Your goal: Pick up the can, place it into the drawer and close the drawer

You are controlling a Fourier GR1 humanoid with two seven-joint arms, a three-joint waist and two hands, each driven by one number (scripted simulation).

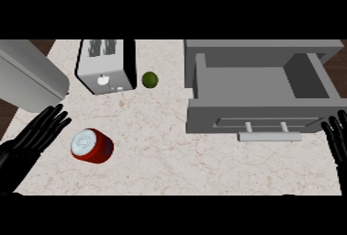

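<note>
Metal is what the can is judged to be made of, so it is expected to be stiff, light and smooth, with a rounded red wall that could slip or roll under a poor hold. It is seen standing upright on the counter, its pale lid facing up. A hold across the red side wall, with fingers on one flank and the thumb on the other, is judged safest; the lid offers nothing to take hold of.

The left hand is held open just beside the can at the counter's left edge, fingers straight and spread, pointing toward the far edge, with nothing touched. The right hand is shown resting open at the right edge, fingers up, beside the handle of the drawer. The drawer is pulled out and nothing is seen inside it. A toaster and a lime stand near the far edge, well apart from the can.
</note>
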